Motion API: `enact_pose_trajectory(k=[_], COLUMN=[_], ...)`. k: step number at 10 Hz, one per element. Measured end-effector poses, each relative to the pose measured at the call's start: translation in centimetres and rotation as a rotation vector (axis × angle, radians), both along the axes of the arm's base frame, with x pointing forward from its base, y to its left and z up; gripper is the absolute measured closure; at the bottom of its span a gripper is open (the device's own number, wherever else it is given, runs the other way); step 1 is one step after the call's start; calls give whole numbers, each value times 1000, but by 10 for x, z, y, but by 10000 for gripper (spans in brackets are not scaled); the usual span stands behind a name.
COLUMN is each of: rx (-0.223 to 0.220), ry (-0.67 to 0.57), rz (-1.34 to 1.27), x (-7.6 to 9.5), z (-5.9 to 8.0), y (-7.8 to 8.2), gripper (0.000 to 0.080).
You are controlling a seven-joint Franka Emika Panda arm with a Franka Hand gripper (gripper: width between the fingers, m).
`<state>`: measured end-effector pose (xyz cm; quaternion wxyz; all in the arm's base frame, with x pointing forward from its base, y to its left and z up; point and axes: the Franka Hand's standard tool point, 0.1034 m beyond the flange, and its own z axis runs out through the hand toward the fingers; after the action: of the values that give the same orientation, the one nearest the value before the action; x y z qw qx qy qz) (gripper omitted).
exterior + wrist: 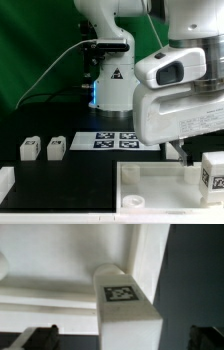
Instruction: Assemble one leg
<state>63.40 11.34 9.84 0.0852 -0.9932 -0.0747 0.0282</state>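
Fingers: two dark fingertips (40,336) sit closest to the wrist camera, one on each side of a white block.
Gripper (122,339): spread wide, with clear space between each finger and the block, so it pinches nothing.
Leg in the gap: the leg (125,308) is a stubby white block with a black-and-white square marker on the face turned to the wrist camera. It stands centred between the fingers.
Same leg, exterior view: it (212,172) is at the lower right of the frame, just below the arm's big white hand (175,115).
Behind the leg: a white tabletop (60,274) with a raised rim. The leg's far end lies at one of its inner corners. Whether the two touch cannot be told.
Tabletop, exterior view: the tray-like white square (160,168) runs along the bottom of the frame, its right end beside the leg.
Marker board (115,140): flat at centre frame, just beyond the tabletop, partly hidden by the hand.
Spare legs: two more white blocks (30,148) (55,148) stand side by side at the left of the frame, well apart from the gripper.
White part (5,182): cut off by the lower left edge and too little shown to name.
Table (80,175): black surface under everything.
Arm base (110,70): white, upper centre, with a green backdrop (30,60) behind it.
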Motion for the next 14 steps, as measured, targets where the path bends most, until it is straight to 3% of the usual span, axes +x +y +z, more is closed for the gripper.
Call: enact_pose_trajectory(k=[4,6,10,12,13,14], rx=[-1,-35,-39,-39,-40,-40], ry=[3,31,37,37,37,37], rz=[-1,-109,-144,-144,-145,-145], x=[-1,-2,-5,-5,-4,-4], z=[-1,-5,-12,-12,-12,-12], y=[0,0,2,2,1,1], gripper=[151,151,151,424,504,504])
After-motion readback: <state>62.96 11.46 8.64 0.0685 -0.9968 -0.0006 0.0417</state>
